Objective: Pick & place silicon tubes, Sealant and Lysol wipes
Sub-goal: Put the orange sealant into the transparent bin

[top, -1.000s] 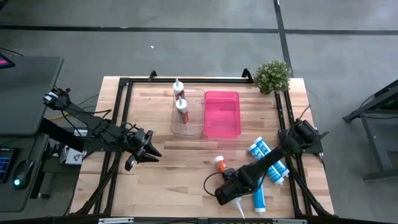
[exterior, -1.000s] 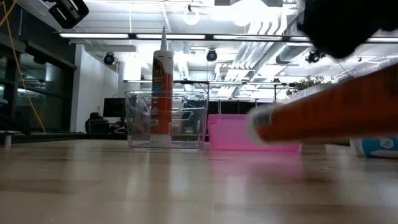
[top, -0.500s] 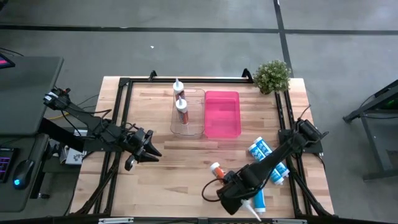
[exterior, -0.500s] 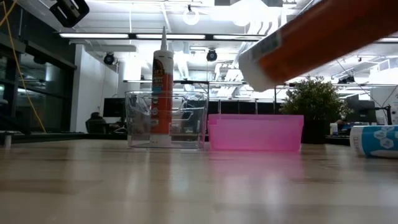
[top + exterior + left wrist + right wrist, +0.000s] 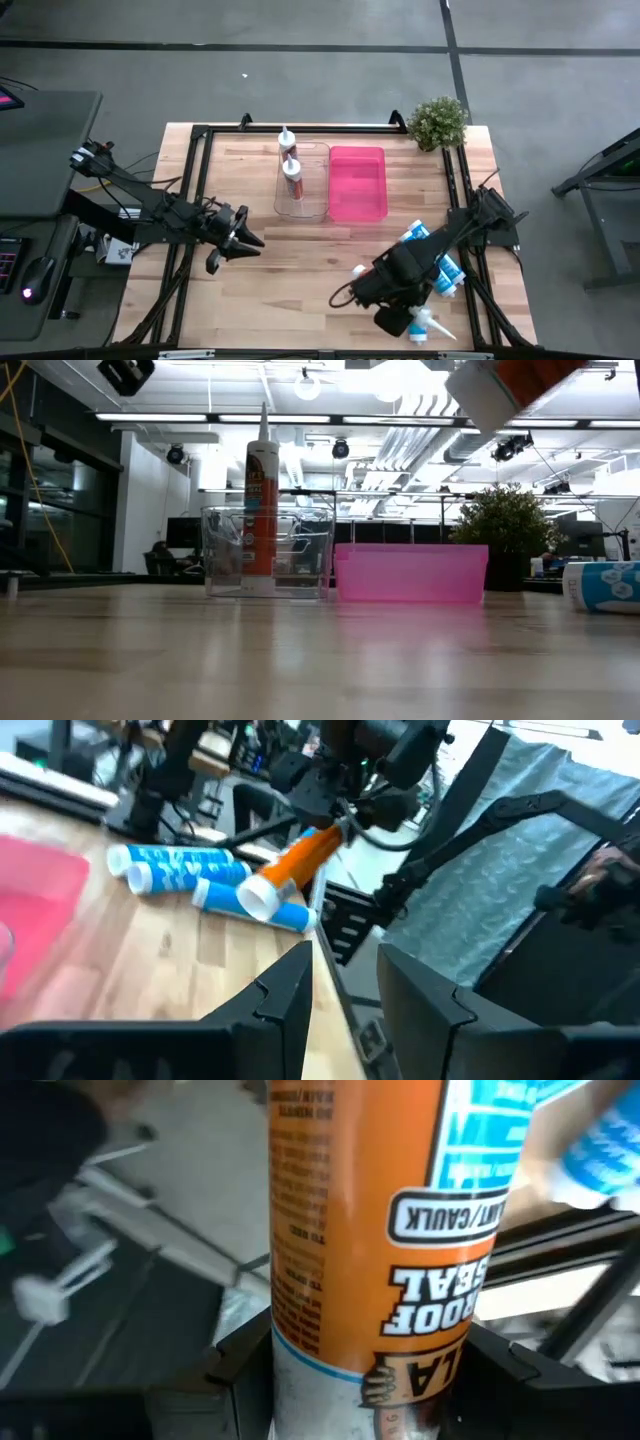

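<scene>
My right gripper point(image 5: 385, 287) is shut on an orange sealant tube point(image 5: 360, 1230) held above the table's near right part. The tube's white flat end point(image 5: 490, 390) shows high in the low view, and its nozzle point(image 5: 428, 323) points toward the near right. The left wrist view also shows the tube point(image 5: 300, 860). My left gripper point(image 5: 246, 243) is open and empty at the table's left. Two more sealant tubes point(image 5: 290, 165) stand upright in a clear container point(image 5: 315, 205). Three blue tubes point(image 5: 418, 238) lie on the table at the right. My right gripper pinches the orange tube's body point(image 5: 300, 1350) between its two fingers point(image 5: 235, 1365), one on each side. The fingers lie across the tube. The tube is lifted clear of the table and tilted.
A pink bin point(image 5: 357, 183) stands beside the clear container at the far middle. A small potted plant point(image 5: 437, 122) stands at the far right corner. A black frame point(image 5: 195, 180) runs along the table's sides. Bare wood lies between the two arms.
My right gripper has risen with the orange tube and gone a little toward the far right. The tube has come clear of the table and turned about, so its nozzle now points more toward the right. My left gripper has barely moved.
</scene>
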